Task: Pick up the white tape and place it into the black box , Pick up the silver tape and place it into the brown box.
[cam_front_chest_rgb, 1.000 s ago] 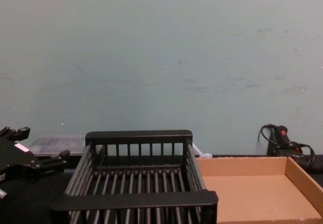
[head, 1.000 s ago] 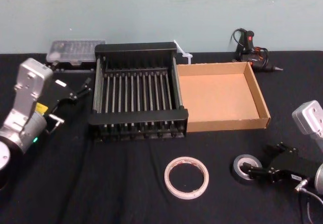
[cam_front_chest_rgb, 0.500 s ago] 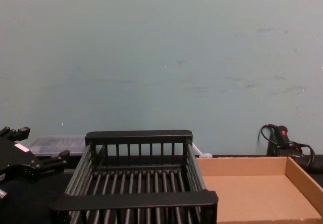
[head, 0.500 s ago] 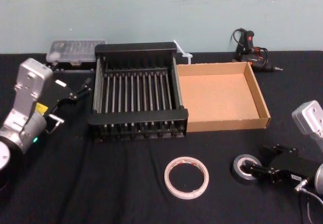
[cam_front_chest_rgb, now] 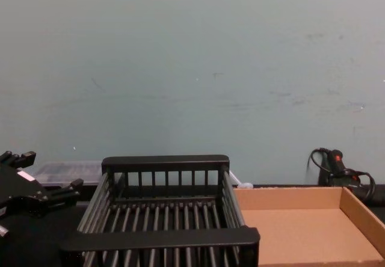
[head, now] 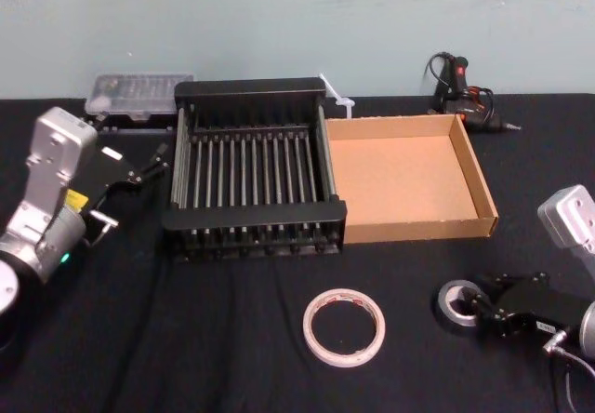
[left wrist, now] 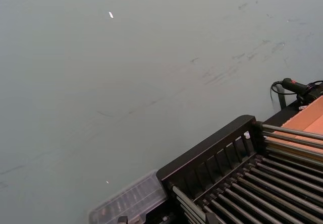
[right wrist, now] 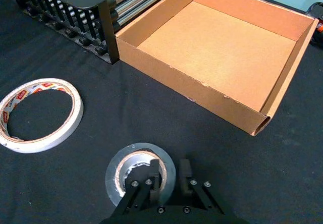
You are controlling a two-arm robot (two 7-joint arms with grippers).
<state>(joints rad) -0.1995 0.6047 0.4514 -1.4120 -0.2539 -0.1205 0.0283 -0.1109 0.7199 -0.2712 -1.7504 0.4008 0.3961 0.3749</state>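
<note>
The silver tape (right wrist: 140,150), a small thick roll of dark grey tape with a pale core, is lying flat on the black cloth-covered table (head: 186,339) at the right front. It is being gripped by the right gripper (right wrist: 169,172): one finger is placed inside the core and the other against the outer face, so that the wall of the roll is being clamped between them. The white tape (right wrist: 75,114), a thin wide ring with red print on its inner face, is lying flat to the left of the roll, well apart from it. The black slatted plastic box (head: 251,89) and the shallow brown cardboard box (head: 418,228) are standing side by side, touching, farther back. The left gripper (head: 141,166) is being held beside the left wall of the black box, fingers spread and holding nothing.
</note>
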